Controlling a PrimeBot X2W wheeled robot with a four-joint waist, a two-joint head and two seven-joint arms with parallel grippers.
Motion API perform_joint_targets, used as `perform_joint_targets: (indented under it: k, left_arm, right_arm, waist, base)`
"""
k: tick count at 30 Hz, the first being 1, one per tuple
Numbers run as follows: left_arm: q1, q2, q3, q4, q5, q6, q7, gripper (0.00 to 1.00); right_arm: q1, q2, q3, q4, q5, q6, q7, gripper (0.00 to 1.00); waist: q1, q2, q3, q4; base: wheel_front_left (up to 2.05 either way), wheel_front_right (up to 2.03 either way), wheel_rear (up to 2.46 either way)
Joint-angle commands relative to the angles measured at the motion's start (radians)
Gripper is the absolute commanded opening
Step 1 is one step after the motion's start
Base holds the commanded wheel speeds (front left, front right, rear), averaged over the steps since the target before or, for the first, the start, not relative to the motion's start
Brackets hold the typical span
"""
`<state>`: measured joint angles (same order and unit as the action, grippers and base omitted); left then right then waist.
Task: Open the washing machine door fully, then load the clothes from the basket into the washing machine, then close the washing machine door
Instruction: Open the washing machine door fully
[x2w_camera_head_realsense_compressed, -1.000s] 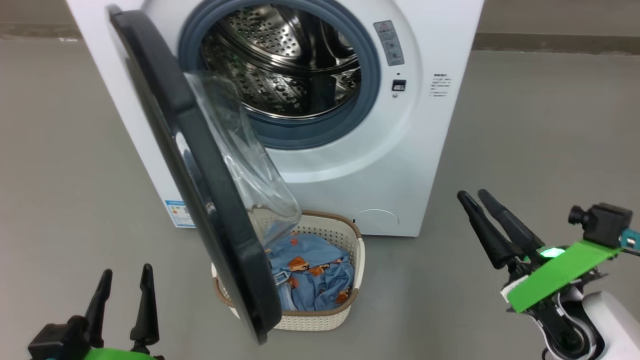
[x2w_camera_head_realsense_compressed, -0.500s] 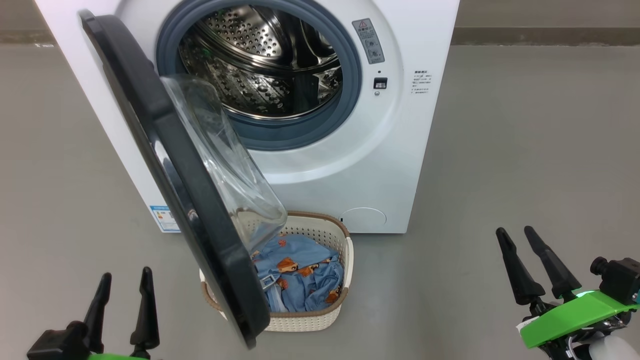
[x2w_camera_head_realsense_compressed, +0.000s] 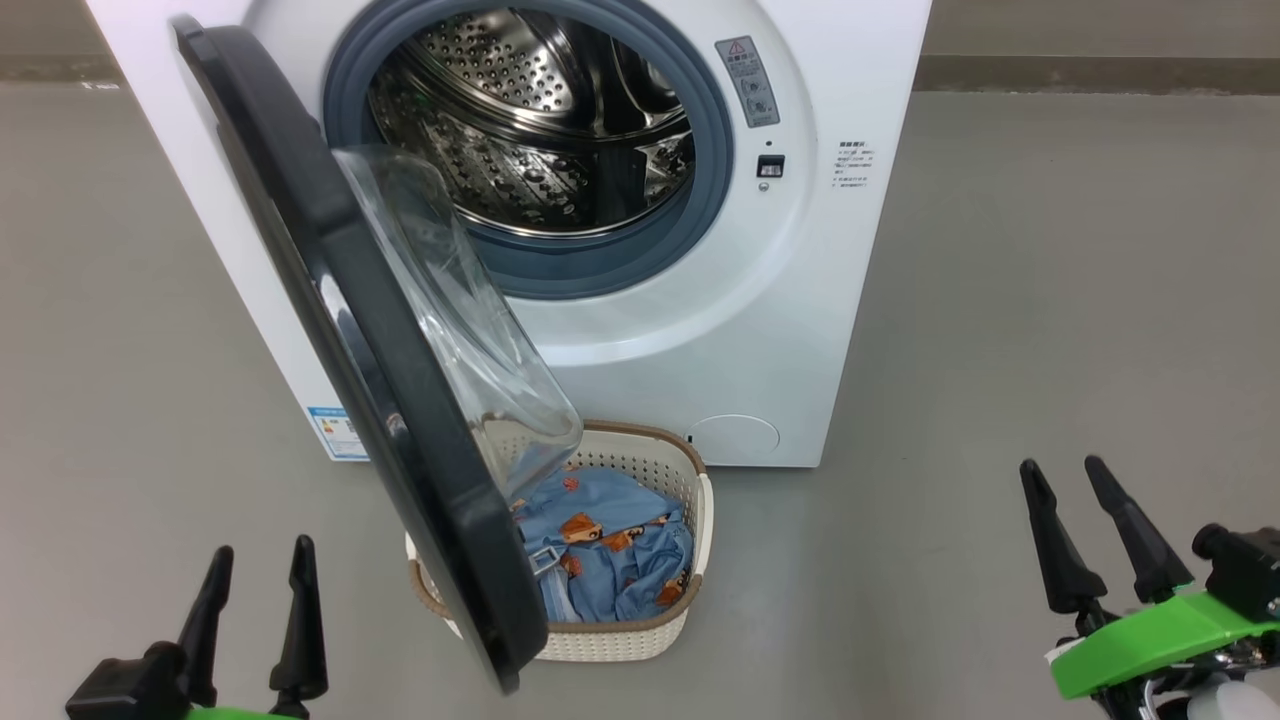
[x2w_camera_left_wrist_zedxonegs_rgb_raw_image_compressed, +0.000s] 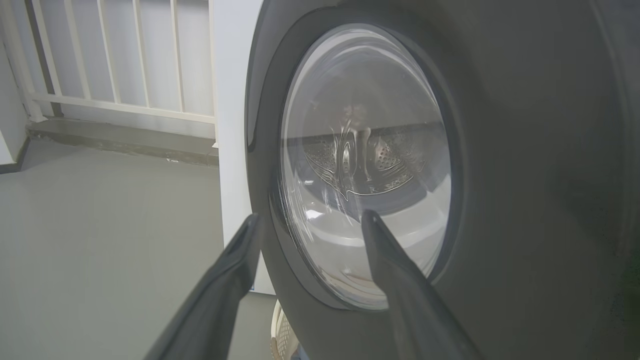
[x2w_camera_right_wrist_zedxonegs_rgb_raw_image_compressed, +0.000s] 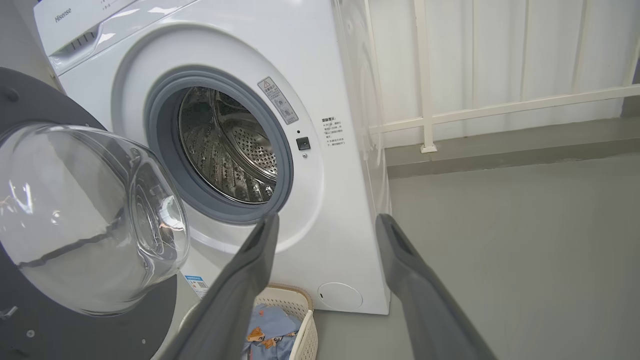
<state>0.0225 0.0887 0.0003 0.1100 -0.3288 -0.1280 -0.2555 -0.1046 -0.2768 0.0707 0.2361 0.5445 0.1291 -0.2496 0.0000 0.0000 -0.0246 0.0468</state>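
Fabric: clothes (x2w_camera_head_realsense_compressed: 610, 555) seeming soft, light; I'm targeting a raised fold.
Tools: left gripper (x2w_camera_head_realsense_compressed: 262, 548), right gripper (x2w_camera_head_realsense_compressed: 1062, 465) standing apart, empty.

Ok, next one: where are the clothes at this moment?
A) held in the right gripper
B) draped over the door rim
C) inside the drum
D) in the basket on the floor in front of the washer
D: the clothes lie in the basket on the floor, partly hidden by the open washing machine door; the drum looks empty and the right gripper is open, holding nothing.
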Motion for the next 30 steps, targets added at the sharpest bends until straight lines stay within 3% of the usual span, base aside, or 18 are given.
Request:
perform_joint_targets:
  k: [1, 26, 27, 28, 29, 30]
  left_arm:
    - [-0.022, 0.017, 0.029, -0.019, 0.011, -0.002, -0.006, 1.00]
    - [-0.034, 0.026, 0.019, -0.019, 0.006, -0.003, -0.006, 1.00]
    - [-0.035, 0.026, 0.018, -0.017, 0.005, -0.003, -0.006, 0.84]
    - [-0.037, 0.026, 0.017, -0.016, 0.004, -0.003, -0.006, 0.49]
    - [-0.039, 0.027, 0.015, -0.015, 0.002, -0.003, -0.006, 0.29]
    - [-0.042, 0.027, 0.014, -0.015, 0.001, -0.003, -0.006, 0.00]
  right_arm:
    - [0.001, -0.009, 0.013, -0.019, -0.015, 0.002, -0.012, 1.00]
    - [-0.001, 0.006, 0.032, -0.004, -0.023, 0.002, -0.012, 1.00]
    - [-0.001, 0.006, 0.033, -0.004, -0.023, 0.002, -0.012, 1.00]
    - [-0.001, 0.007, 0.034, -0.003, -0.022, 0.002, -0.012, 1.00]
    - [0.000, 0.009, 0.034, -0.003, -0.022, 0.002, -0.012, 1.00]
    - [0.000, 0.010, 0.035, -0.002, -0.022, 0.002, -0.012, 1.00]
  waist:
    - [0.0000, 0.0000, -0.001, 0.000]
    - [0.0000, 0.0000, -0.007, 0.002]
    - [0.0000, 0.0000, -0.008, 0.002]
    - [0.0000, 0.0000, -0.008, 0.002]
    - [0.0000, 0.0000, -0.009, 0.002]
    - [0.0000, 0.0000, -0.009, 0.002]
  base:
    - [0.00, 0.00, 0.00]
    - [0.00, 0.00, 0.00]
    - [0.00, 0.00, 0.00]
    - [0.00, 0.00, 0.00]
    - [0.00, 0.00, 0.00]
    - [0.00, 0.00, 0.00]
